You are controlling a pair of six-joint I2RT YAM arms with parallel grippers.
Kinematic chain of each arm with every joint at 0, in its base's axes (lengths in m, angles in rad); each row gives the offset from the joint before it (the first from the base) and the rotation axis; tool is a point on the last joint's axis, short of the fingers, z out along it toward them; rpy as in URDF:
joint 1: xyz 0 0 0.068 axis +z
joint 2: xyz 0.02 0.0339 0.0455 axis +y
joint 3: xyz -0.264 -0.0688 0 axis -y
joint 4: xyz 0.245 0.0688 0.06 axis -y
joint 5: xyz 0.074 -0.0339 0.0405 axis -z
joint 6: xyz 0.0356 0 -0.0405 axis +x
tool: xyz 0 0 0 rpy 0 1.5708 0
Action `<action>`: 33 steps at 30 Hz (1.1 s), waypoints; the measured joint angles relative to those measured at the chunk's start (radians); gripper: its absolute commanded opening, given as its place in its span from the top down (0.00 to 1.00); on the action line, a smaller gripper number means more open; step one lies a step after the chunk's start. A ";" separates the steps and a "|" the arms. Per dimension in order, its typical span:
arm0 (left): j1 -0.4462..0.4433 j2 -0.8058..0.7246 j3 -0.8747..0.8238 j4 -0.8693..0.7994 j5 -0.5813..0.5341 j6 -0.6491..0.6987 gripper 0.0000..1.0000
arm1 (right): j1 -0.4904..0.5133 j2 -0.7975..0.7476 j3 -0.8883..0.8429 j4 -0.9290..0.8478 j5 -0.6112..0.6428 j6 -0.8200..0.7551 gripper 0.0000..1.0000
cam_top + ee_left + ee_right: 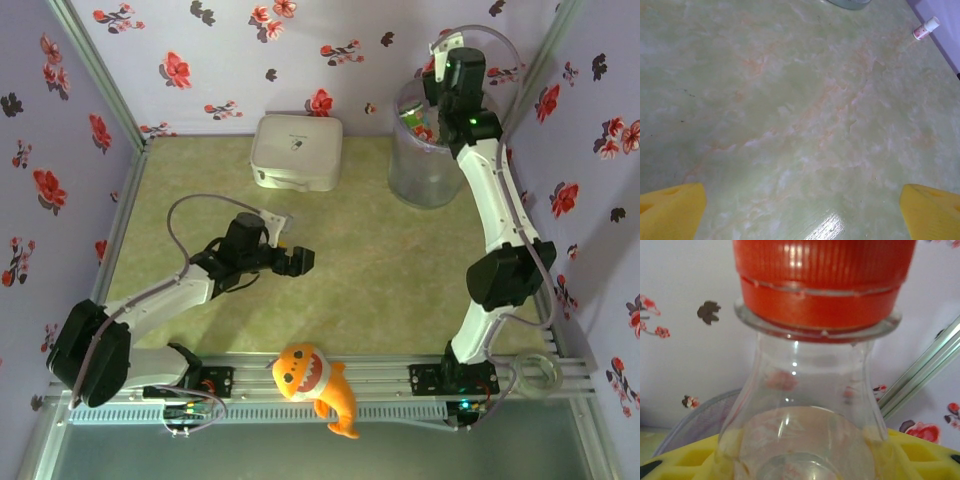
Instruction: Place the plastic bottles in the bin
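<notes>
My right gripper point(433, 100) hangs over the mouth of the bin point(428, 165), a tall clear-grey bucket at the back right. In the right wrist view the right gripper point(805, 467) is shut on a clear plastic bottle point(805, 390) with a red cap point(822, 280), and the yellow fingers point(925, 455) press its sides; the bin's rim point(695, 422) shows low on the left. Some coloured bottles point(421, 122) lie inside the bin. My left gripper point(300, 262) is open over bare table at mid-left, its yellow fingertips point(670, 210) wide apart. A small white-capped bottle point(926, 28) lies by the right wall.
A white rounded square box point(296, 150) stands at the back centre. An orange plush shark point(315, 380) sits on the front rail between the arm bases. Flowered walls close in the table on three sides. The bin's base point(850, 3) shows at the top of the left wrist view.
</notes>
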 measured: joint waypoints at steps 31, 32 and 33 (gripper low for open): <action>0.006 0.013 -0.004 -0.017 -0.014 0.000 0.00 | -0.105 0.325 0.402 -0.463 -0.219 0.209 0.16; 0.006 0.014 -0.004 -0.017 -0.014 0.000 0.00 | -0.105 0.325 0.404 -0.467 -0.219 0.215 0.13; 0.006 0.018 -0.003 -0.017 -0.014 0.000 0.00 | -0.105 0.322 0.405 -0.471 -0.220 0.220 0.10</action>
